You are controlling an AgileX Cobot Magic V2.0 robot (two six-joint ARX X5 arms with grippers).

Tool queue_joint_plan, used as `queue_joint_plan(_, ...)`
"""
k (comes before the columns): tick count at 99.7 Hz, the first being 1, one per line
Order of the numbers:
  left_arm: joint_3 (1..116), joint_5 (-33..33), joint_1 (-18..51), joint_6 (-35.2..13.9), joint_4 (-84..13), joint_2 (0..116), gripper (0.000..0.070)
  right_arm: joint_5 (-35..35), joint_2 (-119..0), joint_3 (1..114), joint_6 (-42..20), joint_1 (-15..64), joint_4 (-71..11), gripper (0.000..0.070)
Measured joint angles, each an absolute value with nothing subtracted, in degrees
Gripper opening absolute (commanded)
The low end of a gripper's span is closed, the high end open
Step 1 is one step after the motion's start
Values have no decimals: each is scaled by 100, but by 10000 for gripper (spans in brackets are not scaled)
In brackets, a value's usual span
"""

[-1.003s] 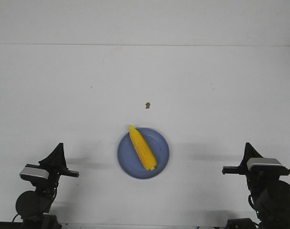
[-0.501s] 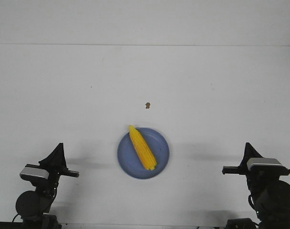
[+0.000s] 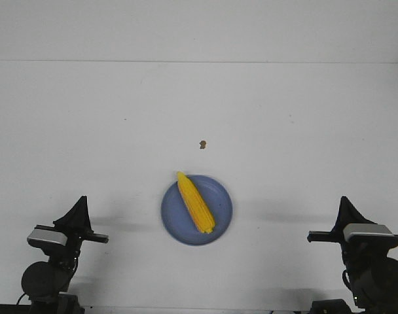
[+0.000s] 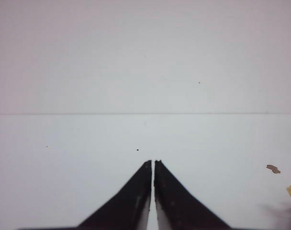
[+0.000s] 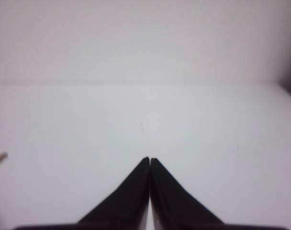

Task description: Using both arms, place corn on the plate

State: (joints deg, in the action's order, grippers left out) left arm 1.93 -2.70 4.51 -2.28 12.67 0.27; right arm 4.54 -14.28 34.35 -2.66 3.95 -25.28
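You have the bright yellow tapered corn cob (image 3: 196, 203) lying inside the round periwinkle-blue plate (image 3: 220, 226), set diagonally so its pointed tip reaches toward the far-left rim and its blunt end sits nearer you; that slant lets the cob fit within the raised rim. By the look of it, the placing is done.

Your left tool (image 4: 152, 162) is parked at the near-left corner of the white tabletop (image 3: 304, 131), well apart from the plate, its black fingers pressed together with only a hairline slit and nothing between them. Your right tool (image 5: 150, 159) sits at the near-right corner, pinched closed and empty too. Both are drawn back, likely to leave the plate unobstructed.

A small brown speck (image 3: 202, 144) lies beyond the plate.
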Motion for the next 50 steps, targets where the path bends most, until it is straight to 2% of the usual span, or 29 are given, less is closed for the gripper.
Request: queue_joint_plan(50,193,-270,451,-228,1264,30,15,454,-23,1527,-233,213,-939,6)
